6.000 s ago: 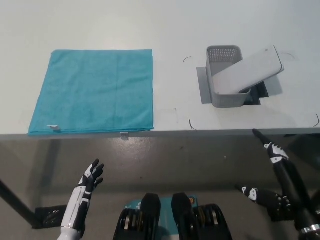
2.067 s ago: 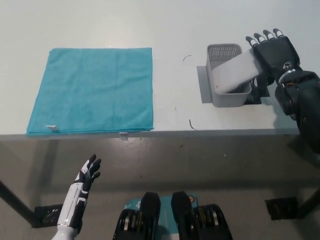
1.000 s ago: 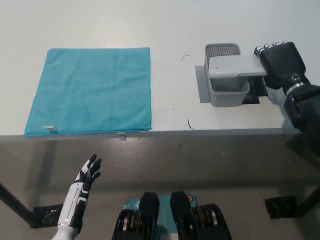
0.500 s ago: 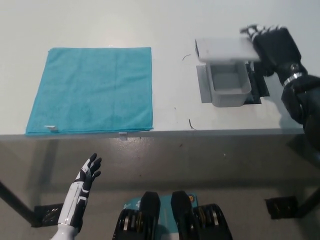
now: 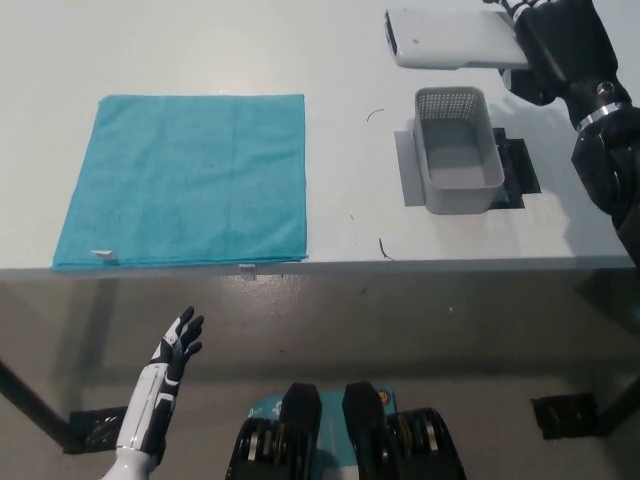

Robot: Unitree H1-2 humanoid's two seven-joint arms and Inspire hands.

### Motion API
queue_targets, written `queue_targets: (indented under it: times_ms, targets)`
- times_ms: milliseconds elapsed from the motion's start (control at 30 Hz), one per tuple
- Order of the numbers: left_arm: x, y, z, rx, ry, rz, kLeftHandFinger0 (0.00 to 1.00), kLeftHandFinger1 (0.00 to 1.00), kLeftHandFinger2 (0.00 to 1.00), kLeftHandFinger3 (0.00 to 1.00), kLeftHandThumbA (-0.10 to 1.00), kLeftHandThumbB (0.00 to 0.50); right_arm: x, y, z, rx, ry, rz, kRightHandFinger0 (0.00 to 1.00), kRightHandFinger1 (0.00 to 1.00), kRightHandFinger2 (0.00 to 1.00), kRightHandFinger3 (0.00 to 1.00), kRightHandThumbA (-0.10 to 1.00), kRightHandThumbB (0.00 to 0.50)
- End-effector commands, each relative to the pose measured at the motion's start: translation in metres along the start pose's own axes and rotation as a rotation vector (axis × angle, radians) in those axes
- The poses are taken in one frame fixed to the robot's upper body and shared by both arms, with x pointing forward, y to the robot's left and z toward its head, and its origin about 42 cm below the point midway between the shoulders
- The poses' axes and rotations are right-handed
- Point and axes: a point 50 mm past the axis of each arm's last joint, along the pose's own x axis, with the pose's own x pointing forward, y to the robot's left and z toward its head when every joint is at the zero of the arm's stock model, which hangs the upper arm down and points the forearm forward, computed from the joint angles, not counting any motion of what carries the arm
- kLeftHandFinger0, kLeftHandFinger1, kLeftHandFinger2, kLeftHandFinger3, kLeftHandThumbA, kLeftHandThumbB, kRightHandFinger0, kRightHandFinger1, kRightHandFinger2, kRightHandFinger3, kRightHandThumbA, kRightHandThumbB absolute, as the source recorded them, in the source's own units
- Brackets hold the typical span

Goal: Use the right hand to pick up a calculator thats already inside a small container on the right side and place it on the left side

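Moved: flat grey rectangular calculator (image 5: 450, 39) now higher and farther than half a second ago, clear of the container.
Left hand: white hand (image 5: 177, 345), low at near left, fingers spread, holding nothing.
Cloth: square teal cloth (image 5: 187, 180), left on the pale table (image 5: 340, 235).
Container: small grey perforated plastic container (image 5: 457, 165), right, nothing inside.
Right hand: black hand (image 5: 557, 45), far right, clasping the calculator's right end.
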Motion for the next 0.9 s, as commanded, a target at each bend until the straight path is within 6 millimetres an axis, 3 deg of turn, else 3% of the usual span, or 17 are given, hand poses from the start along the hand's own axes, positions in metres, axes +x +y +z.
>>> queue_targets:
  times_ms: [0, 200, 233, 367, 400, 500, 633, 767, 867]
  targets:
    - [0.006, 0.002, 0.008, 0.016, -0.04, -0.011, 1.0, 1.0, 1.0, 1.0, 1.0, 0.0, 0.031, -0.041, 0.008, 0.006, -0.009, -0.108, 0.0, 0.39, 0.86, 0.81, -0.1, 0.197]
    - [0.005, 0.002, 0.009, 0.019, -0.04, -0.013, 1.0, 1.0, 1.0, 1.0, 1.0, 0.0, 0.043, -0.024, 0.032, 0.069, 0.016, -0.056, 0.0, 0.48, 0.93, 0.89, -0.1, 0.186]
    - [0.005, 0.001, 0.009, 0.011, -0.047, -0.012, 1.0, 1.0, 1.0, 1.0, 1.0, 0.0, 0.047, -0.02, 0.04, 0.101, -0.003, -0.06, 0.0, 0.49, 0.94, 0.87, -0.1, 0.204]
    - [0.004, 0.001, 0.007, -0.002, -0.046, -0.013, 1.0, 1.0, 1.0, 1.0, 1.0, 0.0, 0.057, -0.013, 0.06, 0.165, -0.024, -0.039, 0.0, 0.47, 0.91, 0.89, -0.1, 0.186]
    - [0.004, 0.001, 0.008, 0.01, -0.044, -0.016, 1.0, 1.0, 1.0, 1.0, 1.0, 0.0, 0.064, -0.014, 0.075, 0.183, -0.02, -0.033, 0.0, 0.43, 0.86, 0.89, -0.1, 0.185]
    - [0.004, 0.001, 0.009, 0.018, -0.042, -0.016, 1.0, 1.0, 1.0, 1.0, 1.0, 0.0, 0.076, -0.019, 0.099, 0.219, -0.031, -0.035, 0.0, 0.42, 0.84, 0.89, -0.1, 0.164]
    - [0.003, 0.002, 0.008, 0.013, -0.045, -0.015, 1.0, 1.0, 1.0, 1.0, 1.0, 0.0, 0.088, -0.027, 0.129, 0.243, -0.059, -0.02, 0.0, 0.43, 0.84, 0.86, -0.1, 0.183]
    - [0.002, 0.002, 0.008, 0.011, -0.038, -0.015, 1.0, 1.0, 1.0, 1.0, 1.0, 0.0, 0.093, -0.025, 0.153, 0.252, -0.077, -0.008, 0.0, 0.36, 0.79, 0.85, -0.1, 0.221]
    - [0.001, 0.002, 0.009, 0.02, -0.039, -0.019, 1.0, 1.0, 1.0, 1.0, 1.0, 0.0, 0.095, -0.022, 0.17, 0.247, -0.085, 0.007, 0.0, 0.37, 0.8, 0.86, -0.1, 0.217]
